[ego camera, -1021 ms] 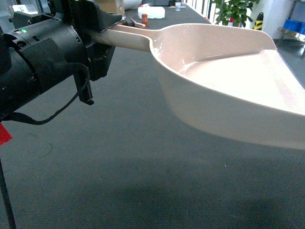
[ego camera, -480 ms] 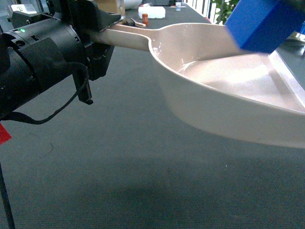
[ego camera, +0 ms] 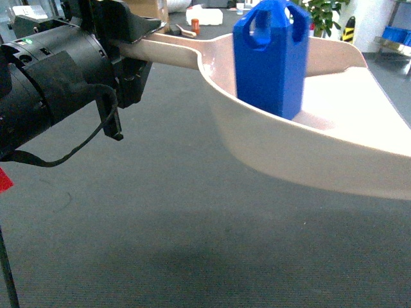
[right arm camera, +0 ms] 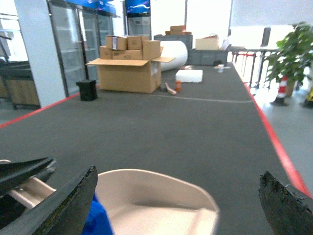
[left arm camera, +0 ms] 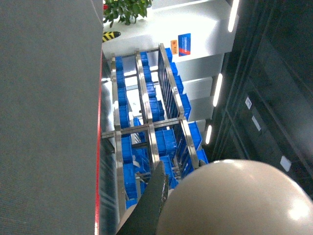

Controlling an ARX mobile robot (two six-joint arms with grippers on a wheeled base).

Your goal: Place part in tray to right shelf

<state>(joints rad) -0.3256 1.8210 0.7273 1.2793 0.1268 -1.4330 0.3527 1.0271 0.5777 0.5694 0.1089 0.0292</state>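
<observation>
Part [ego camera: 271, 61] stands upright in tray [ego camera: 359, 157]; right pincer [right arm camera: 181, 196] gapes released above; left pincer [ego camera: 138, 48] grasps tray handle.

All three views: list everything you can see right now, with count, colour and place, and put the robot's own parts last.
Part: one, bright blue, standing upright in the tray.
Tray: one, pale beige-pink, held above the table top by its handle.
Steel rack: one, silver, in the left wrist view, blue crates stacked inside it.
Cardboard boxes: several, brown, far across the table top.
White box: one, beside the cardboard.
Potted plant: one, green, far right.
Table top: dark grey, red line along its edges.
Left gripper: black, shut on the tray handle.
Right gripper: black, open, above the tray.
</observation>
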